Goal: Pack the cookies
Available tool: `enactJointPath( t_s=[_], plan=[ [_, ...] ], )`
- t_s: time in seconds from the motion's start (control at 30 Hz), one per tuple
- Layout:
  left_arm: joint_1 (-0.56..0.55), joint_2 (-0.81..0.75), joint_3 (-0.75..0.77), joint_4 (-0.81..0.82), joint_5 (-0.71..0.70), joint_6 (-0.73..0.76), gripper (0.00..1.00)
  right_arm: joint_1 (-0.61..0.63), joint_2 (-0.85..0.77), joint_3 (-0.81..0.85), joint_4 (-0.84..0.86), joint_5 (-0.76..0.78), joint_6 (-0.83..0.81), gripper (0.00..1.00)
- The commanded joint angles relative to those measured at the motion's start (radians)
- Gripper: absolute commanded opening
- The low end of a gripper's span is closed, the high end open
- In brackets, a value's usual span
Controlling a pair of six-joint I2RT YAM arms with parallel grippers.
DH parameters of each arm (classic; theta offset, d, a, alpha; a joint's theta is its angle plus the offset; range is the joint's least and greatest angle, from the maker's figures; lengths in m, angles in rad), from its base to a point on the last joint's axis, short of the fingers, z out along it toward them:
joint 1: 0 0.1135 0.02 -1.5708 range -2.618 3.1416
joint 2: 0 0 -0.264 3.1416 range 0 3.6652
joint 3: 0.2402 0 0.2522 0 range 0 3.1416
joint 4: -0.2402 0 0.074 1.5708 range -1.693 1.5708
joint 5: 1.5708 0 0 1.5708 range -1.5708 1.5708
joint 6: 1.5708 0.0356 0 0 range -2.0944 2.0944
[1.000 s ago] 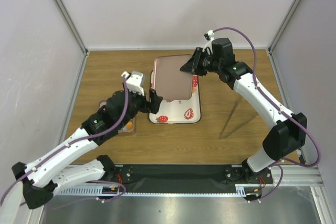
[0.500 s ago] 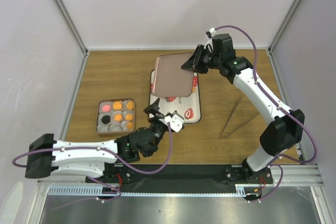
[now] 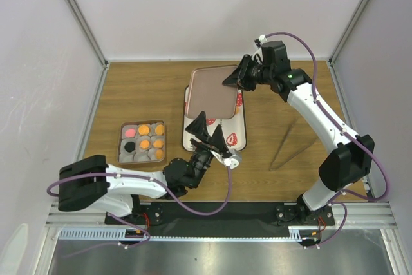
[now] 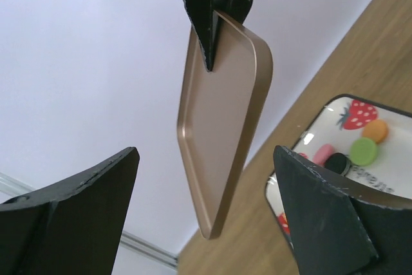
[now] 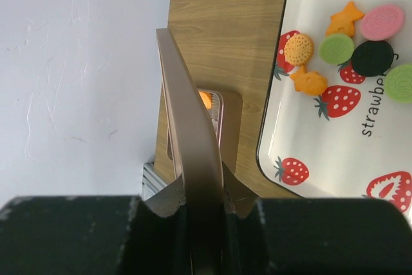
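Note:
Several cookies (image 5: 337, 48), orange, pink, green and black, lie on the white strawberry tray (image 3: 237, 138). More cookies (image 3: 144, 143) fill the compartments of a brown box (image 3: 121, 157) at the left. My right gripper (image 3: 233, 80) is shut on the edge of a bronze lid (image 3: 211, 92) and holds it tilted above the tray's far half. In the right wrist view the lid (image 5: 188, 140) runs edge-on between the fingers. My left gripper (image 3: 210, 122) stands open at the tray's near edge, pointing up at the lid (image 4: 222, 127), with nothing in it.
White walls with metal posts close in the wooden table (image 3: 290, 127) on three sides. The box sits close to the left arm's forearm (image 3: 138, 185). A thin dark line (image 3: 283, 149) crosses the wood to the right of the tray.
My left arm has swung from beside the box to the tray's near edge, uncovering the box, and its jaws have spread a little wider. The right gripper still holds the lid.

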Motion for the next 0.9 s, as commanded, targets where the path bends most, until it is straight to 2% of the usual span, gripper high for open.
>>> enactJointPath(
  t_s=[0.0,0.27,0.4,0.5,0.53,0.63,0.73,0.87],
  plan=[
    [0.039,0.021,0.016,0.147,0.067,0.132,0.91,-0.002,-0.057,0.056,0.019,-0.042,0.026,0.04],
    [0.115,0.059,0.065,0.051,0.141,0.165,0.88,-0.004,-0.091,0.033,0.019,-0.05,0.029,0.04],
    [0.135,0.125,0.096,0.169,0.15,0.251,0.81,0.002,-0.099,0.016,0.033,-0.065,0.04,0.04],
    [0.148,0.182,0.119,0.282,0.146,0.321,0.7,0.002,-0.102,0.002,0.04,-0.065,0.044,0.05],
    [0.149,0.216,0.122,0.363,0.146,0.37,0.68,0.002,-0.103,-0.004,0.041,-0.065,0.044,0.04],
    [0.157,0.259,0.139,0.469,0.147,0.435,0.61,0.006,-0.108,-0.016,0.045,-0.065,0.046,0.05],
    [0.163,0.27,0.157,0.514,0.149,0.456,0.55,0.012,-0.109,-0.024,0.047,-0.062,0.044,0.05],
    [0.175,0.248,0.186,0.503,0.134,0.43,0.52,0.018,-0.108,-0.025,0.05,-0.059,0.043,0.05]
  ],
)
